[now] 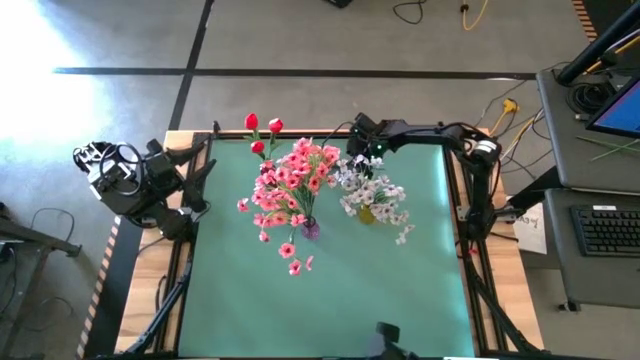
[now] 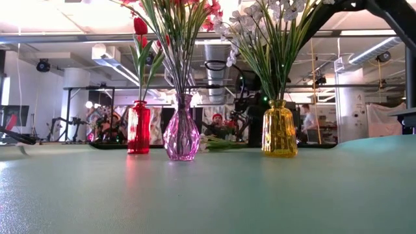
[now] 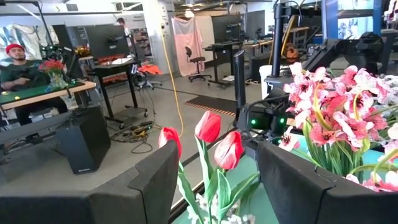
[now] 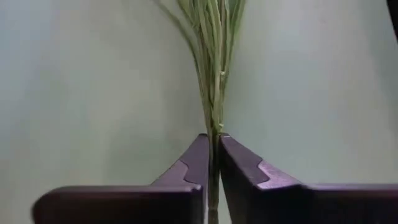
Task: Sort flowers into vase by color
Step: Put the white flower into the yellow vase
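Observation:
Three vases stand in a row on the green table [image 1: 400, 300]: a red vase [image 2: 138, 127] with red tulips [image 1: 262, 130], a pink vase [image 2: 181, 138] with pink flowers [image 1: 295, 185], and a yellow vase [image 2: 279, 130] with white flowers [image 1: 375, 195]. My right gripper [image 1: 357, 138] is at the table's far edge behind the white bunch, shut on a flower spray's thin green stems [image 4: 211, 74]. That spray's blossoms are out of the wrist view. My left gripper [image 1: 200, 185] waits open and level at the table's left edge, facing the tulips [image 3: 214, 140]. My right gripper pinches a bundle of thin green stems [image 4: 213, 127] between its two fingers [image 4: 193, 158]. The stems run on in line with the fingers and fan out past their tips over the table. The fingers slant downward from the table's far side.
Green stems [image 2: 224, 144] lie low on the table behind the vases, between the pink and yellow ones. The near half of the table in front of the vases is bare mat. A desk with a keyboard [image 1: 610, 230] stands off the right edge. People sit at workbenches in the room beyond.

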Robot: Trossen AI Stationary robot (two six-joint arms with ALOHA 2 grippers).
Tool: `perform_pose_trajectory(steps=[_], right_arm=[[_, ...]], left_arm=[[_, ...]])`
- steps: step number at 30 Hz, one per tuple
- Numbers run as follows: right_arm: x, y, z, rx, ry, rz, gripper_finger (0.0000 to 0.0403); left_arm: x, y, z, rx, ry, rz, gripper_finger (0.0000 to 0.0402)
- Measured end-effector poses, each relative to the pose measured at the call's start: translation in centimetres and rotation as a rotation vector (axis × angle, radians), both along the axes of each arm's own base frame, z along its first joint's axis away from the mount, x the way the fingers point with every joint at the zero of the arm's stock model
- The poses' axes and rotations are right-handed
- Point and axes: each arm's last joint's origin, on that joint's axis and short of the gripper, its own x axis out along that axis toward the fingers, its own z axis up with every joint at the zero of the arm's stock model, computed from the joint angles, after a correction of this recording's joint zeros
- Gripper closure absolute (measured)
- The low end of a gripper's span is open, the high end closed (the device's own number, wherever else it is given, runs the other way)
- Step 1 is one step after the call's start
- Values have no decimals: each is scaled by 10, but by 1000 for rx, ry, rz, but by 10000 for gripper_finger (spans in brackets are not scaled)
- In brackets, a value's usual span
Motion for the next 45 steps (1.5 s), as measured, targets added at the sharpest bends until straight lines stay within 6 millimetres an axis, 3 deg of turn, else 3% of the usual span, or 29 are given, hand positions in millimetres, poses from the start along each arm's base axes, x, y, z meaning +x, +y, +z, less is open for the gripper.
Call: perform_pose_trajectory(steps=[7, 13, 18, 23, 28, 38, 42, 45], right_arm=[[0, 0, 1, 4, 1, 0, 274], [12, -8, 4, -52, -139, -23, 186], [20, -7, -10, -2, -171, -21, 144], [26, -5, -28, 16, -157, -27, 128], [28, -6, -32, -20, -135, -40, 166], [26, -15, -27, -35, -161, -59, 378], [23, -17, -13, -42, -174, -69, 382], [22, -18, 13, -80, -226, -72, 383]], left_arm=[[0, 0, 0, -5, -5, 0, 197], [0, 0, 0, -5, -5, 0, 197], [0, 0, 0, -5, -4, 0, 197], [0, 0, 0, -5, -4, 0, 197], [0, 0, 0, -5, -4, 0, 197], [3, -2, -1, 5, 17, -27, 197], [8, -9, -5, 2, 93, -204, 197], [13, -15, -11, -23, 122, -285, 197]])
